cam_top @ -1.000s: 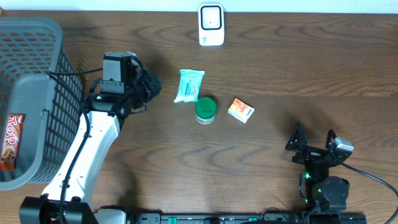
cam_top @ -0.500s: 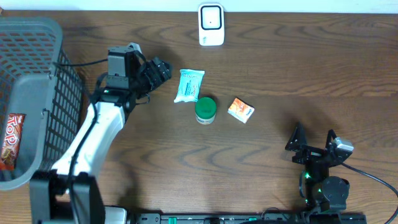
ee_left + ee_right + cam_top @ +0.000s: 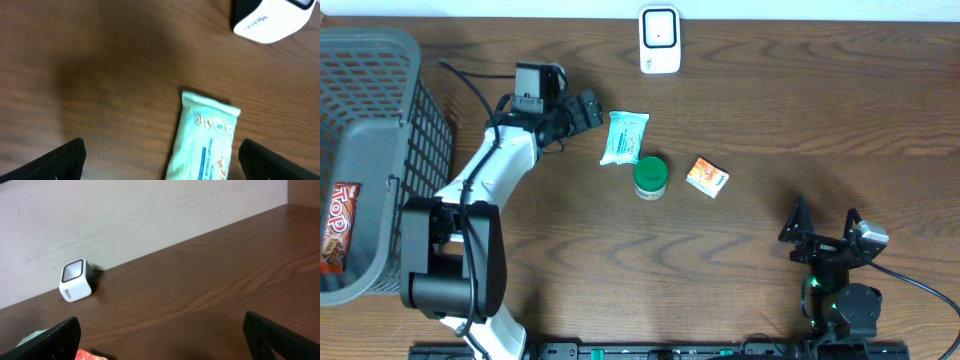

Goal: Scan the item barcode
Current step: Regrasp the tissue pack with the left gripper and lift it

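Three items lie mid-table: a teal tissue pack [image 3: 623, 137], a green-lidded jar [image 3: 650, 177] and an orange box [image 3: 707, 177]. The white barcode scanner [image 3: 659, 40] stands at the back edge. My left gripper [image 3: 585, 108] is open just left of the tissue pack and holds nothing. In the left wrist view the tissue pack [image 3: 205, 140] lies between and ahead of the spread fingers [image 3: 60, 162], with the scanner [image 3: 270, 20] beyond. My right gripper [image 3: 825, 218] rests open and empty at the front right; its view shows the scanner [image 3: 76, 280] far off and a corner of the orange box [image 3: 92, 355].
A grey mesh basket [image 3: 380, 60] takes up the left side, with a red snack pack [image 3: 338, 225] lying in it. A pale wall [image 3: 150, 210] runs behind the table's back edge.
The left arm swung from beside the basket rightward and toward the back, up to the tissue pack, and its gripper went from shut to open. The right arm has not moved.
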Robot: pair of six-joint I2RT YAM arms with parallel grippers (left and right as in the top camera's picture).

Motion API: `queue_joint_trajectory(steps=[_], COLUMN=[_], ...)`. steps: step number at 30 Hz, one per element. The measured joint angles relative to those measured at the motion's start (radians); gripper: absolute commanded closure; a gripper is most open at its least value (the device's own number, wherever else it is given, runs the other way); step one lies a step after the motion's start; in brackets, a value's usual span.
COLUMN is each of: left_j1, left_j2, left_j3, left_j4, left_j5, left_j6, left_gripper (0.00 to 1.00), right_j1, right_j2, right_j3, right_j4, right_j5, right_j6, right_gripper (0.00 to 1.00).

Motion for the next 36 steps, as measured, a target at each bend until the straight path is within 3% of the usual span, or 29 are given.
queue_joint_trajectory(steps=[14,34,36], left_j1=[-0.183,-0.258,-0.259], left_j2=[0.044,0.191,0.191], left_j3=[0.070,0.072,0.073], left_j4=[-0.040,-0.074,-0.105], left_j5=[-0.203,-0.226,-0.224], left_j6=[0.241,0.269,0.260], left_gripper=[0.02,0.00,0.12], right_j1=[0.000,0.000,0.000], right_j2=[0.000,0.000,0.000], right_j3=[0.000,0.000,0.000], right_j4=[0.000,0.000,0.000], right_j5=[0.000,0.000,0.000], right_j6=[0.000,0.000,0.000], right_gripper=[0.01,0.01,0.01])
